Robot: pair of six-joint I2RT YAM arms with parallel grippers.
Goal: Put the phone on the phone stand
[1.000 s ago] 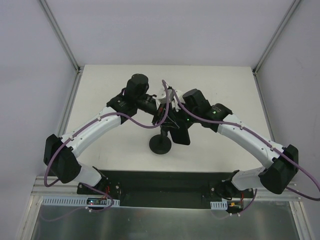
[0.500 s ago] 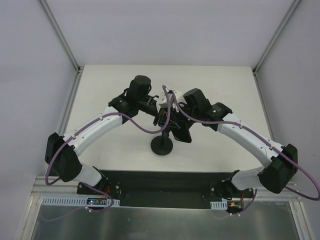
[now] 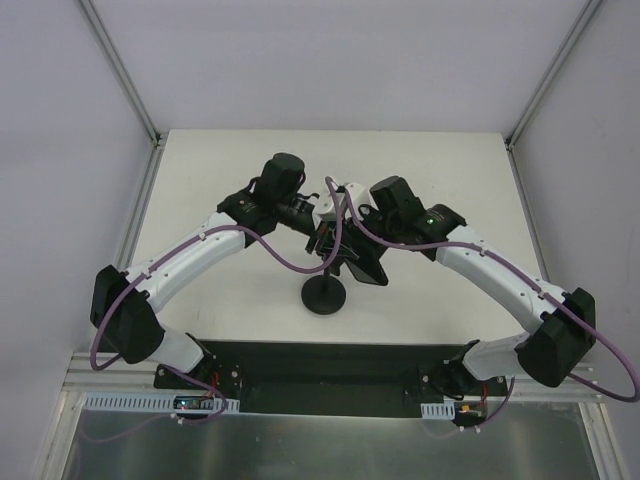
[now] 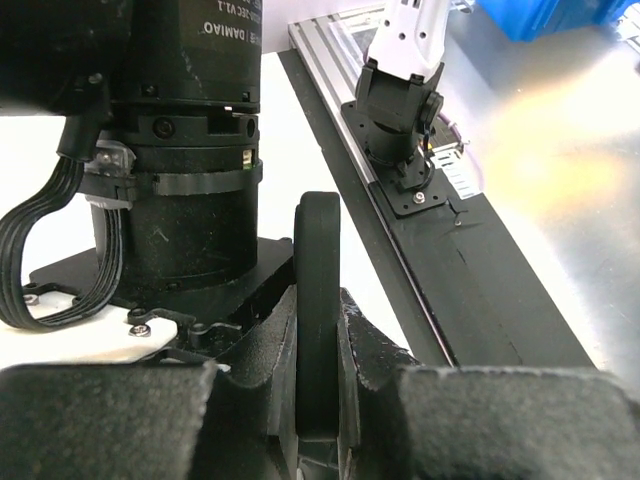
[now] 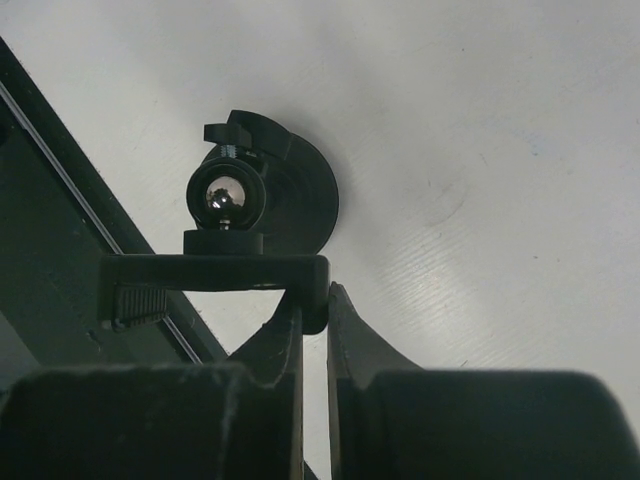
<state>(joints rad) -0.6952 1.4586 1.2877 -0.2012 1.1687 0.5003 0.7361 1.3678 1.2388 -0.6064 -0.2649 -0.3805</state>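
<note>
Some writing can be read: "DAMIAO" in white on the black motor housing [image 4: 190, 150] of the right arm's wrist, seen from the left wrist. A second line above it can be read in part: "2EC V1.1".

Below that housing, the left end effector [image 4: 318, 340] is closed on the phone [image 4: 317, 260]. The phone shows edge-on as a slim black slab with a rounded top, standing upright between the two fingers [image 4: 372, 345].

From the right wrist, the right end effector [image 5: 313, 310] is pinched shut on one end of the clamp bracket [image 5: 215, 272] at the top of the phone stand [image 5: 295, 195]. A shiny ball joint [image 5: 224, 197] sits just above the bracket, with the round base behind it on the white tabletop [image 5: 480, 150].

From above, both arms meet over the middle of the tabletop [image 3: 220, 170]. The phone [image 3: 365, 265] hangs tilted in the air, just right of the stand's top and beyond its disc base [image 3: 323, 296]. Whether the phone touches the bracket cannot be told.
</note>
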